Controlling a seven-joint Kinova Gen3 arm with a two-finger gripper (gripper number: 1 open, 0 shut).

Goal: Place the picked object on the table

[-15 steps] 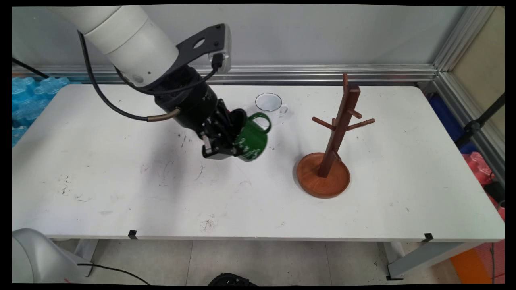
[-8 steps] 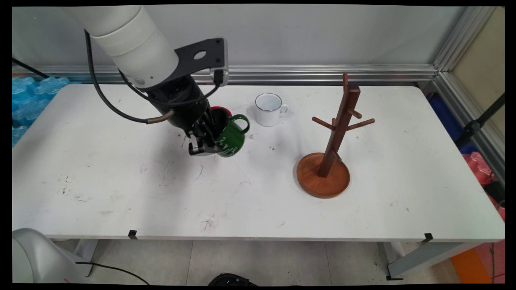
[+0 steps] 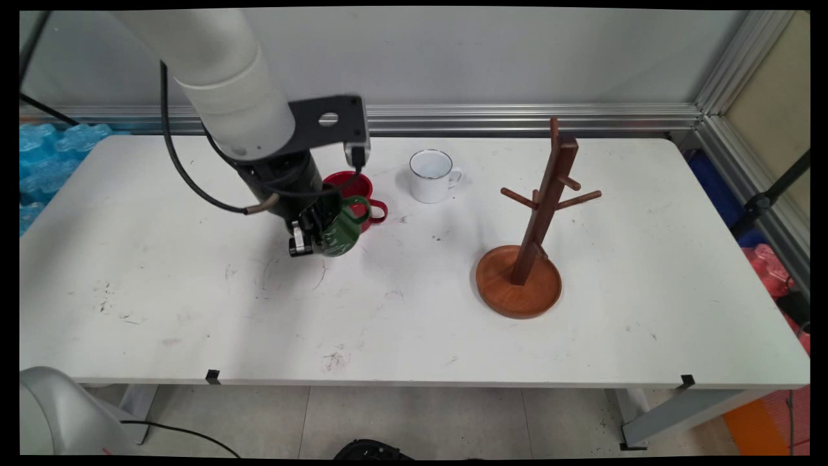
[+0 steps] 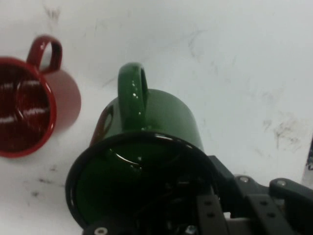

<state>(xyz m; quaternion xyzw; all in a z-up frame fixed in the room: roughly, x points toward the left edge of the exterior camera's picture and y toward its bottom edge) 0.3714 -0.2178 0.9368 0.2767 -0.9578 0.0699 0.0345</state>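
The gripper (image 3: 309,241) sits left of centre in the main view, clamped on the rim of the green mug (image 3: 341,230), one finger inside the mouth and the other against the outer wall. The mug hangs tilted, handle pointing toward the upper right of the frame, its base clear of the table (image 3: 414,323); by how much, I cannot tell. In the hand view the green mug (image 4: 146,161) fills the lower middle, its dark mouth toward the camera and its handle standing up, with the gripper (image 4: 195,215) linkage rising from the bottom edge.

Just behind the green mug stands the red mug (image 3: 356,191), upright, handle to the right; in the hand view the red mug (image 4: 34,112) lies at the left edge, apart from the green one. Further right stands the white mug (image 3: 432,176), dark-rimmed, handle to the right. Right of centre is the wooden mug tree (image 3: 533,220), pegs bare, on its round base.

The table is white, scuffed with dark marks, most thickly near the front edge. Behind it run an aluminium rail (image 3: 517,116) and a pale grey wall (image 3: 485,52); blue packing (image 3: 45,155) shows at the far left. The green mug carries white lettering, too small to read.
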